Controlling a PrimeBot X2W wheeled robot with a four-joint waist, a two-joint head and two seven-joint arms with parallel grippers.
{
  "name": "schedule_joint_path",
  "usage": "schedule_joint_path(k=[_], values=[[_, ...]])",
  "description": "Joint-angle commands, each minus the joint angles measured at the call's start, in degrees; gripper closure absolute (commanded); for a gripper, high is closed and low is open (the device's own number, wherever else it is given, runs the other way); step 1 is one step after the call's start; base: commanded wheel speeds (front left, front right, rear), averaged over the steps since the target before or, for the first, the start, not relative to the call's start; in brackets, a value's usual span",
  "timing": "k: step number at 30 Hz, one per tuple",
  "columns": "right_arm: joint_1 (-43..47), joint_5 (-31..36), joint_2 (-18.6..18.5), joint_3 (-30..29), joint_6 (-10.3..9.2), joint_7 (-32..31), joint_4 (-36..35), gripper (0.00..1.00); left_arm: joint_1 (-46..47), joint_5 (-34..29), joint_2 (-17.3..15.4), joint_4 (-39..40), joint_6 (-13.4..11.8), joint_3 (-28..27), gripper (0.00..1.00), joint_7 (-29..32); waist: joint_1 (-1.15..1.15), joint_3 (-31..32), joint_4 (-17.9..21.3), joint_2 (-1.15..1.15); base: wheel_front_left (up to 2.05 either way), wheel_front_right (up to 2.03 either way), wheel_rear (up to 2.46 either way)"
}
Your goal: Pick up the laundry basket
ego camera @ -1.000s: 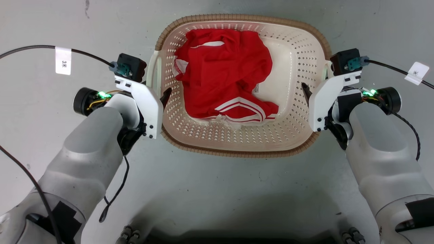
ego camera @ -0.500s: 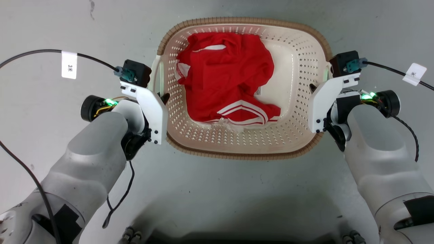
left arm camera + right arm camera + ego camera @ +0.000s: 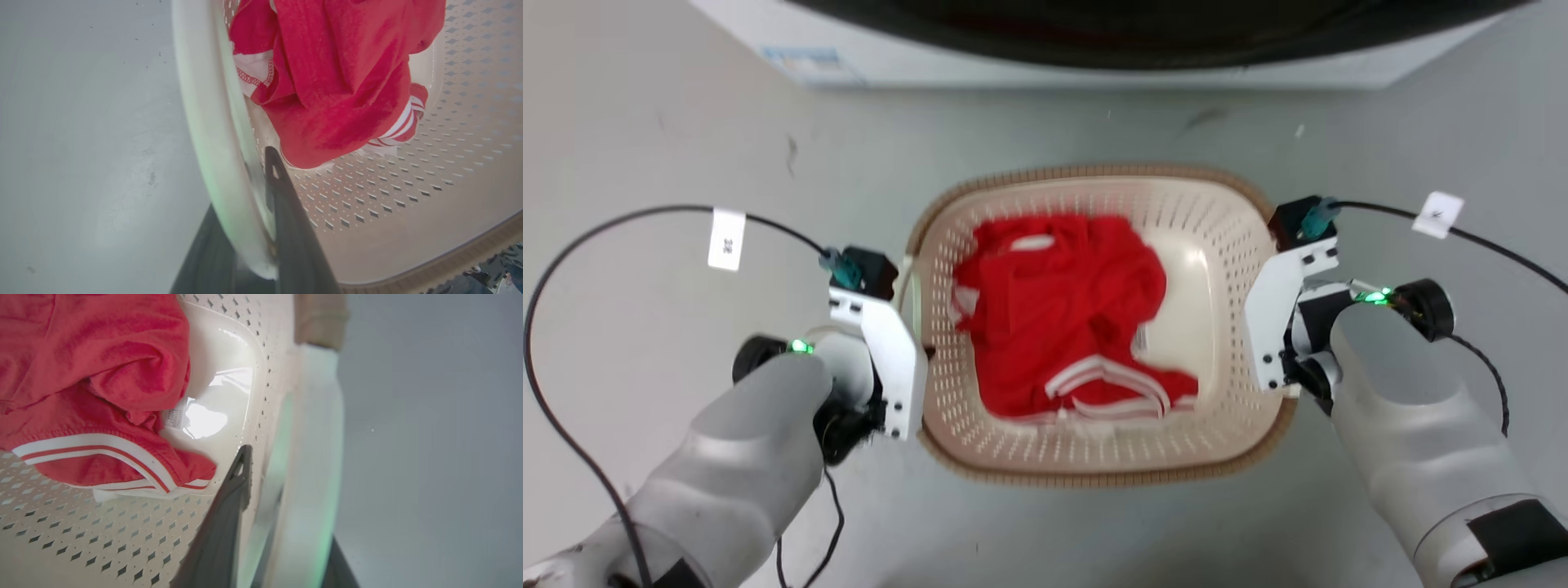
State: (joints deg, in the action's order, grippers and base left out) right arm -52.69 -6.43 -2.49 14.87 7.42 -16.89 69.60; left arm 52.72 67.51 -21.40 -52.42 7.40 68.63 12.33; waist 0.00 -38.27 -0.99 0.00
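Note:
The laundry basket [image 3: 1225, 245] is cream-white and perforated with a brown woven rim, and it holds a red garment [image 3: 1062, 310] with white stripes. My left gripper [image 3: 921, 355] is shut on the basket's left white handle [image 3: 204, 102], one dark finger [image 3: 286, 212] inside the wall and the other outside. My right gripper [image 3: 1267, 327] is shut on the right handle [image 3: 318, 437] in the same way, with its inner finger [image 3: 229, 506] against the perforated wall. The basket hangs level between both arms in the head view.
The white front of a washing machine [image 3: 1094, 57] with a dark door runs along the top of the head view. Grey floor [image 3: 645, 147] surrounds the basket. Black cables with white tags [image 3: 725, 238] loop out from both wrists.
The head view has shifted, bringing the washing machine into the top. Both grippers have drawn in tighter against the basket's sides, and basket and arms now show smaller and lower in the picture.

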Motion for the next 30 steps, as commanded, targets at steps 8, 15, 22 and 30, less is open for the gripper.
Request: schedule_joint_path(k=[8,15,22,30], values=[[5.0,-4.9,-0.8,6.9,0.13,-11.9,-1.0,1.00,-5.1,5.5,-5.3,5.0,0.1,3.3,1.00,8.3,0.00,17.2,1.7,0.00,0.00,0.00,0.00],[8.8,-10.7,-0.8,12.3,0.12,-20.1,-3.7,1.00,-7.8,7.7,-7.2,7.4,0.1,4.1,1.00,13.1,0.00,24.8,2.4,0.00,0.00,0.00,0.00],[12.7,-16.5,-0.8,16.6,0.06,-26.3,-5.6,1.00,-11.9,8.3,-8.6,9.0,0.1,4.6,1.00,18.8,0.00,33.3,2.7,0.00,0.00,0.00,0.00],[14.8,-19.9,-0.8,20.7,0.07,-31.3,-7.0,1.00,-15.7,9.1,-9.7,10.5,0.1,4.8,1.00,22.9,0.00,38.8,3.0,0.00,0.00,0.00,0.00]])
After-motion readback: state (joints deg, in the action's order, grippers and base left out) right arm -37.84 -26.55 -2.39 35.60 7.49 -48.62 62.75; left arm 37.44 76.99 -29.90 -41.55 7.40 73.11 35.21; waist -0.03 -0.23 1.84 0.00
